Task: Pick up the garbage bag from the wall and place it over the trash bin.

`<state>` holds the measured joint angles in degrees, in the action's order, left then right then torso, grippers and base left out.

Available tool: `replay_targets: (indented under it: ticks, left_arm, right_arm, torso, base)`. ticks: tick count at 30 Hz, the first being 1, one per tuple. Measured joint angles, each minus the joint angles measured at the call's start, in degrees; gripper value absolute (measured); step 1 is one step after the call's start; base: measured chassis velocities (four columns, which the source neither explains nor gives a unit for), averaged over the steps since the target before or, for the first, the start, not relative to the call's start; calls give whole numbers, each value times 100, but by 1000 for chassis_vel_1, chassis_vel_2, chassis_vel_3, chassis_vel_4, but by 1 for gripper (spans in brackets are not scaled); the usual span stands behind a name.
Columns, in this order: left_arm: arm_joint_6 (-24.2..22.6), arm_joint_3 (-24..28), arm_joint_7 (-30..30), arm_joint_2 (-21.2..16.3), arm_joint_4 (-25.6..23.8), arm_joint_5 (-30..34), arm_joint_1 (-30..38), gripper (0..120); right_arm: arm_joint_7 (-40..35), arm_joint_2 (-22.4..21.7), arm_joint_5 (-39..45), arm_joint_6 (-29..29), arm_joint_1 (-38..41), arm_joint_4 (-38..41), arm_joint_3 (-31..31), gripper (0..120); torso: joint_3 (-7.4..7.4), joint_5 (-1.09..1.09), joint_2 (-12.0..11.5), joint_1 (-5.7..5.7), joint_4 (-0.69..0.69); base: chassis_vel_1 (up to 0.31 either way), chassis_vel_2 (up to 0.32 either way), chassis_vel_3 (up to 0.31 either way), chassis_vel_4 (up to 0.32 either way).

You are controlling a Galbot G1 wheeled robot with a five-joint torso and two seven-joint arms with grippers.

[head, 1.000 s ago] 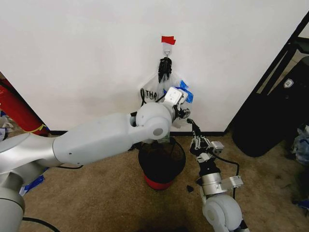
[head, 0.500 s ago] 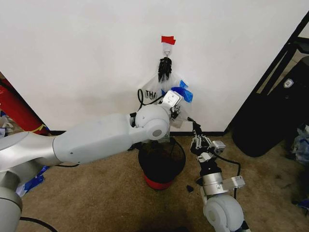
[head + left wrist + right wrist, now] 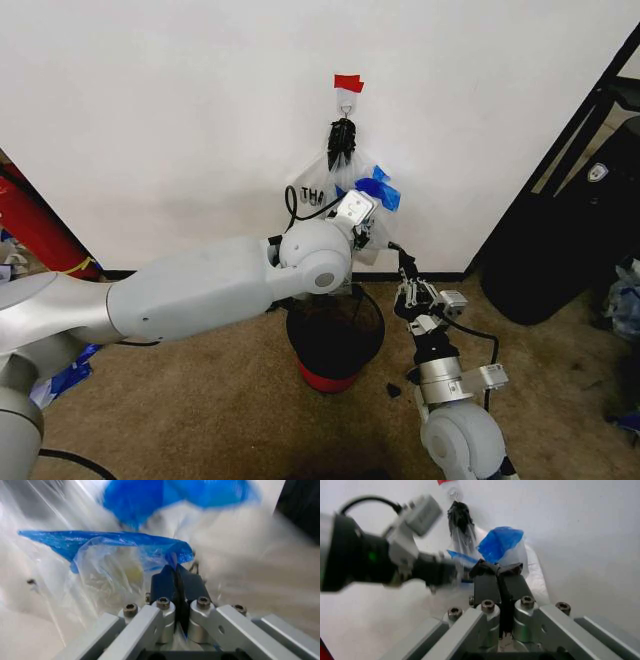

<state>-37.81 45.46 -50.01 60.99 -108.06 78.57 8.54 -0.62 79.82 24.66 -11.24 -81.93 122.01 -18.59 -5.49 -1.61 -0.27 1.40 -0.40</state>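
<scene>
The garbage bag (image 3: 378,190), thin see-through plastic with blue handles, hangs against the white wall (image 3: 180,120) from a hook (image 3: 345,104) under red tape (image 3: 348,82). My left gripper (image 3: 371,231) reaches up to it from the left. In the left wrist view its fingers (image 3: 165,581) are shut on a fold of the bag's thin plastic. The black wire-mesh trash bin (image 3: 335,335) with a red base stands on the carpet right below. My right gripper (image 3: 403,258) stands upright beside the bin, shut on a piece of thin black plastic, pointing at the bag (image 3: 500,543).
A white bag with black letters (image 3: 310,195) and a black knotted bundle (image 3: 341,140) hang on the same hook. A big black bulk (image 3: 560,250) leans at the right. A red object (image 3: 35,225) stands at the left. Brown carpet lies open in front of the bin.
My left wrist has sunk a little and moved closer to the wall, and the bag's blue handle has shifted with it. The right gripper stayed in place.
</scene>
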Motion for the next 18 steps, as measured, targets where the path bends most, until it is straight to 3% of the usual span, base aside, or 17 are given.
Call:
replay_targets:
  ticks: [7,13,18]
  left_arm:
    - [768,-615,55,-237,-471,-173,-426,0]
    - [1287,-1349,271,-763,-1162,-584,-1357,0]
    - [1551,-1953,497,-899,-1514,-1058,-2309,0]
  right_arm:
    - [-34,3,-88,0,-33,-45,-7,0]
    - [-99,-76,-271,56,-103,-31,-11,0]
    - [-189,-602,-366,98,-256,149,4,16]
  torso:
    - [0,0,0,0,0]
    - [0,-1,0,0,2]
    - [0,-1,0,0,2]
  base:
    - [0,0,0,0]
    - [0,0,0,0]
    - [0,0,0,0]
